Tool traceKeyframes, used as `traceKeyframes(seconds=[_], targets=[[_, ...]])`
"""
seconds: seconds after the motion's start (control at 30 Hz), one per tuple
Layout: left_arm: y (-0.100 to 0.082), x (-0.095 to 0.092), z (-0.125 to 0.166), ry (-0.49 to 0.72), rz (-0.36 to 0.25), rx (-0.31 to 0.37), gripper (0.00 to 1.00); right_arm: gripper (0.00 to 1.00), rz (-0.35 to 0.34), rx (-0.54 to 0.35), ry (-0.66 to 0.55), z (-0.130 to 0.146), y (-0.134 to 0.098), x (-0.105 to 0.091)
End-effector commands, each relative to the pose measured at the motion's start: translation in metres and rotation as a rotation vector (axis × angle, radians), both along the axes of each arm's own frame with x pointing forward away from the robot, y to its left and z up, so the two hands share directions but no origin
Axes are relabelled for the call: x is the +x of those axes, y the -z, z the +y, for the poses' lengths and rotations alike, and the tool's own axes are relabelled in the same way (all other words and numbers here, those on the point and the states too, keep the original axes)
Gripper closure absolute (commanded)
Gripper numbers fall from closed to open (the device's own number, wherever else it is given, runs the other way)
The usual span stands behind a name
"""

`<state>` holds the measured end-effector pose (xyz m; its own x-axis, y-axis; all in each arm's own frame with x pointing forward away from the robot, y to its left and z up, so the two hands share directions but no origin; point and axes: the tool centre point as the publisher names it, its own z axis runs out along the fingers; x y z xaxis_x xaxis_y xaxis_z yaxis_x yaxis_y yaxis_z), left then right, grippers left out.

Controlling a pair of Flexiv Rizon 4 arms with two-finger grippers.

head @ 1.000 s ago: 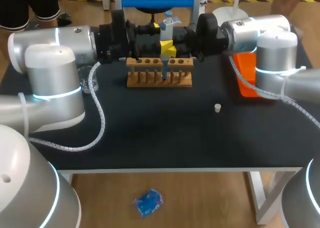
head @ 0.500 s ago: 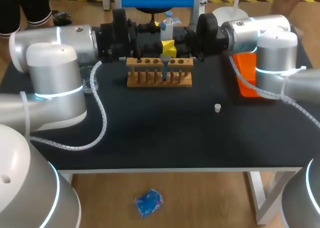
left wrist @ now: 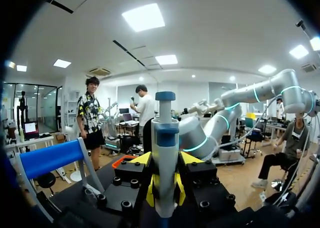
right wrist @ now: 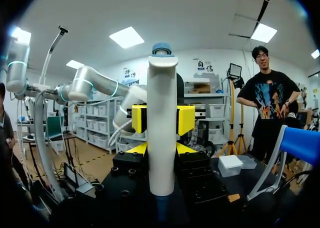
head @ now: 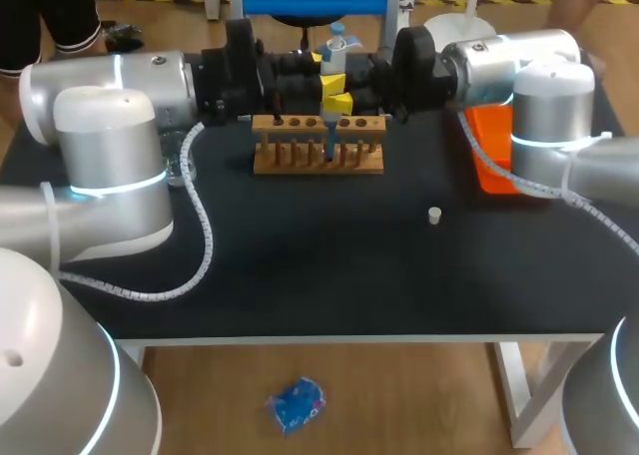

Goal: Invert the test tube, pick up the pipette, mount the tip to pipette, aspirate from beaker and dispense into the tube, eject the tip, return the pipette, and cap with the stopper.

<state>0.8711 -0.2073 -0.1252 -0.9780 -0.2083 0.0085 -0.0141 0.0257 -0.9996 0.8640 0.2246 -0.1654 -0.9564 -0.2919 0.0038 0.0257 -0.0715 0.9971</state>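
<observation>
Pipette, blue-topped white plastic, gripped by left jaws and right jaws; risk: slipping free under opposing pulls.

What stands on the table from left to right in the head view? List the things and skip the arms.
Glass beaker → wooden tube rack → small white stopper → orange tray. The pipette above the rack overlaps it, so it is left out.

Stretched in level from either side, wrists facing nose to nose over the far middle of the worktop. Clamped on the upright pipette with left gripper and right gripper alike, jaws pressed against its sides.
</observation>
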Motion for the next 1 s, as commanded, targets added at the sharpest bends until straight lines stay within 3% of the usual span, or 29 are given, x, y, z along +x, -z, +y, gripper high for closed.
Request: traceKeyframes(seconds=[0.03, 0.17, 0.4, 0.43, 0.47, 0.5, 0.73, 1.0], targets=[[-0.001, 0.0, 0.0, 0.012, 0.003, 0.005, 0.85, 1.0, 0.0, -0.004, 0.002, 0.0, -0.001, 0.001], [-0.002, 0.001, 0.0, 0.016, 0.002, 0.004, 1.0, 1.0, 0.001, -0.004, 0.002, 0.0, -0.001, 0.001], [-0.002, 0.001, -0.002, 0.032, 0.002, 0.005, 1.0, 1.0, 0.006, -0.006, 0.001, 0.0, -0.001, 0.001], [-0.002, 0.001, -0.002, 0.034, 0.006, 0.0, 1.0, 0.91, 0.011, -0.004, -0.001, 0.0, -0.001, 0.001], [-0.002, 0.001, -0.002, 0.031, 0.007, -0.003, 1.0, 0.26, 0.013, -0.004, -0.002, 0.0, -0.001, 0.001], [-0.003, 0.001, -0.002, 0.029, 0.009, -0.008, 1.0, 0.0, 0.013, -0.005, -0.002, -0.001, -0.001, 0.001], [-0.006, 0.006, 0.007, -0.026, 0.01, 0.025, 1.0, 0.0, 0.02, -0.028, 0.006, -0.007, -0.003, -0.005], [-0.009, 0.019, 0.024, -0.157, 0.059, 0.061, 1.0, 0.0, 0.013, -0.096, 0.112, -0.033, -0.006, -0.009]])
